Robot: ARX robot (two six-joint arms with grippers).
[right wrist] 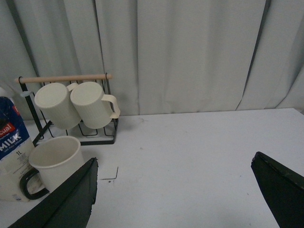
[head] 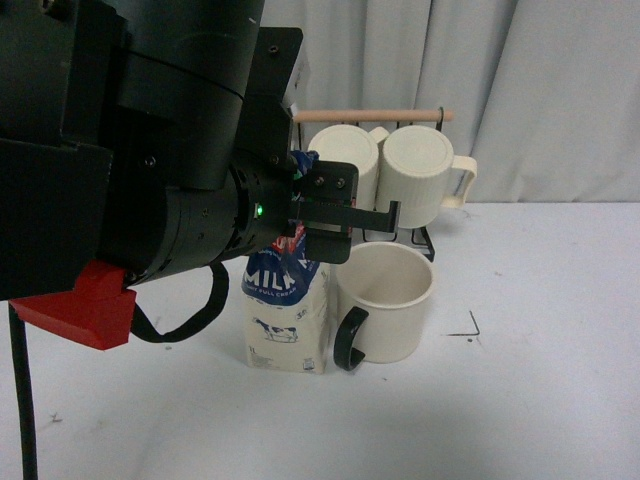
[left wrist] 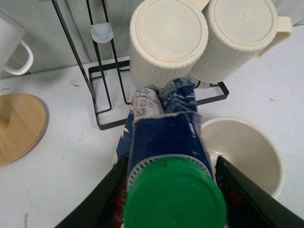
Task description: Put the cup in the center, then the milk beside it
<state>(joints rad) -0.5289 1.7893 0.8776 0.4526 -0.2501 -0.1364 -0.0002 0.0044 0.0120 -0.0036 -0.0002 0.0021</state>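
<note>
Your milk carton (head: pixel 290 325) stands upright on the white desk (head: pixel 520 400), with the left gripper (head: pixel 318 222) opening around its folded blue top, so the carton sits directly under and between that gripper's fingers. The cup (head: pixel 385 305) stands just to the right of the carton in the front view, so close they look to be touching, with its black handle (head: pixel 350 340) turned toward you and next to the carton's lower corner. From the left wrist view you see what the front view hides: the green cap (left wrist: pixel 175 194) of the carton fills the bottom of the picture, the dark fingers (left wrist: pixel 247 194) are opening on either side of the carton's top, and the cup's open mouth (left wrist: pixel 244 152) lies just beside it. The same view shows the round wooden base of a mug stand and a small white mug (left wrist: pixel 12 47) off to one side, which the front view does not show. Behind the carton and cup, two ribbed mugs (head: pixel 385 170) hang on a black wire rack (head: pixel 400 235) with a wooden bar (head: pixel 370 115). The right gripper (right wrist: pixel 171 194) is well apart from everything, its fingers spread wide with nothing between them, and its camera sees the carton (right wrist: pixel 13 152), the cup (right wrist: pixel 54 164) and the rack (right wrist: pixel 66 78) from a distance.
</note>
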